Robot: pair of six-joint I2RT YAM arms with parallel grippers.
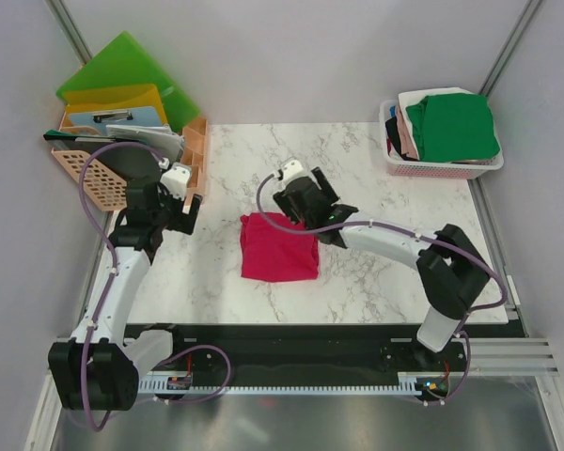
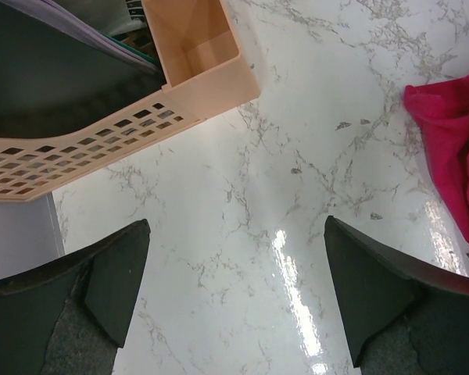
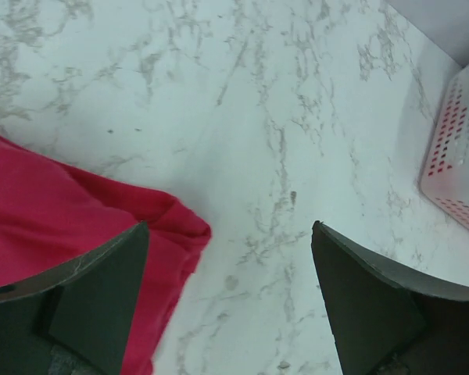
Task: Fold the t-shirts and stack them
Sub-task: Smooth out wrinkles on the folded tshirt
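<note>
A crimson-pink t-shirt (image 1: 277,247) lies folded into a rough square in the middle of the marble table (image 1: 376,178). My right gripper (image 1: 296,218) hovers at its far right corner, open, with nothing between its fingers; in the right wrist view the shirt's corner (image 3: 78,211) lies under the left finger (image 3: 102,301). My left gripper (image 1: 190,218) is open over bare table to the left of the shirt, whose edge (image 2: 453,148) shows at the right of the left wrist view. More t-shirts, a green one (image 1: 451,127) on top, fill a basket at the far right.
The white and pink basket (image 1: 442,169) stands at the table's far right corner, its wall (image 3: 457,152) visible in the right wrist view. A peach plastic rack (image 1: 193,155) with green (image 1: 122,66) and yellow folders (image 1: 113,99) stands at the far left, close to my left gripper (image 2: 234,293).
</note>
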